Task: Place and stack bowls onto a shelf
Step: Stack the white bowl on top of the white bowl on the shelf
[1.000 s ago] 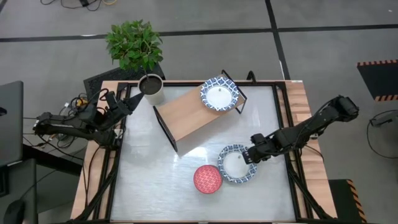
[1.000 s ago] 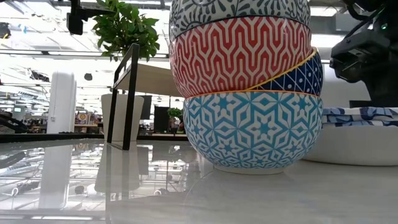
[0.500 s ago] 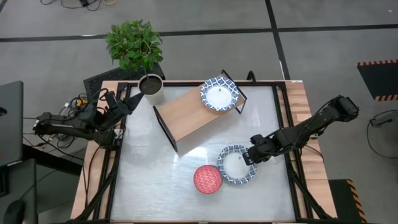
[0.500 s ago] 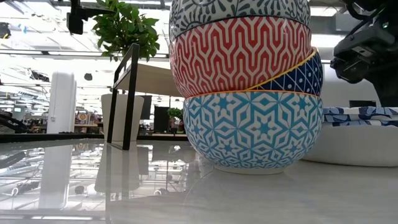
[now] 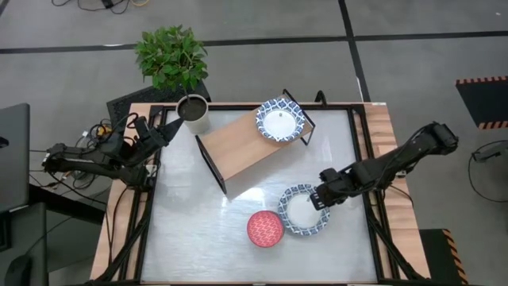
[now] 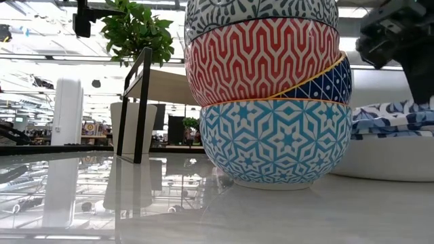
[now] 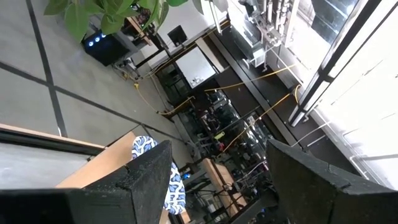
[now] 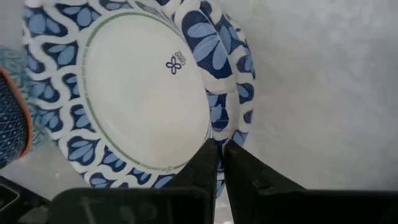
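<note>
We want the low wooden-topped shelf with black legs (image 5: 248, 143), already bearing one patterned bowl (image 5: 279, 120). Our right gripper (image 5: 321, 196) pinches the wide blue-and-white bowl's rim (image 8: 214, 109) beside the stacked bowls; lift level, no tipping.

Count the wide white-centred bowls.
3: one bowl on the shelf; on the table, an upper bowl, pinched by the right gripper, nested over a lower bowl. Others may hide beneath.

You're seeing the right gripper (image 8: 217, 163) pinched on the rim of the top blue-and-white bowl (image 8: 146, 93), nested in another such bowl (image 8: 244, 93) on the pale table (image 8: 323, 81).
</note>
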`<action>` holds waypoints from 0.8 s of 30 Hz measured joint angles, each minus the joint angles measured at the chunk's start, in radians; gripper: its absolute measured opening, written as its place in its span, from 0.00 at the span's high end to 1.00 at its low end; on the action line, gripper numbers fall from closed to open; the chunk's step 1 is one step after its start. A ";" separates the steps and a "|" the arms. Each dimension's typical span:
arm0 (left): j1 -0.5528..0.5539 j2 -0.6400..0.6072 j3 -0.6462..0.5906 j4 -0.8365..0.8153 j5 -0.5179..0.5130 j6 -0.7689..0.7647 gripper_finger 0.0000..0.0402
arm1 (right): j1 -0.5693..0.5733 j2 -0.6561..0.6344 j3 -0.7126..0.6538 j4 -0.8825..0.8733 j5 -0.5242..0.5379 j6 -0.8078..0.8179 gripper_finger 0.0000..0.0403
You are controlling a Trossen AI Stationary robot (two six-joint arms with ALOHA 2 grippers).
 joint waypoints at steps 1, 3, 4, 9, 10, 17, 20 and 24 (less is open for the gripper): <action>0.000 0.000 0.000 0.000 0.000 0.000 0.39 | -0.006 -0.003 0.011 -0.005 0.000 -0.012 0.88; 0.000 0.000 0.000 0.000 0.000 0.000 0.39 | -0.018 -0.010 0.034 -0.008 0.004 -0.032 0.88; 0.000 0.000 0.000 0.000 0.000 0.000 0.39 | -0.025 -0.011 0.048 -0.011 0.013 -0.046 0.88; 0.000 0.000 0.000 0.000 0.000 0.000 0.39 | -0.067 -0.045 0.128 -0.028 0.057 -0.115 0.89; 0.000 0.000 0.000 0.000 0.000 0.000 0.39 | -0.074 -0.056 0.140 -0.038 0.058 -0.130 0.89; 0.000 0.000 0.000 -0.003 0.000 0.000 0.39 | -0.145 -0.140 0.241 -0.070 0.083 -0.247 0.92; 0.000 0.000 0.000 -0.003 0.000 0.000 0.39 | -0.177 -0.177 0.279 -0.090 0.095 -0.290 0.92; 0.000 0.000 0.000 0.000 0.000 0.000 0.39 | -0.251 -0.224 0.331 -0.073 0.151 -0.367 0.92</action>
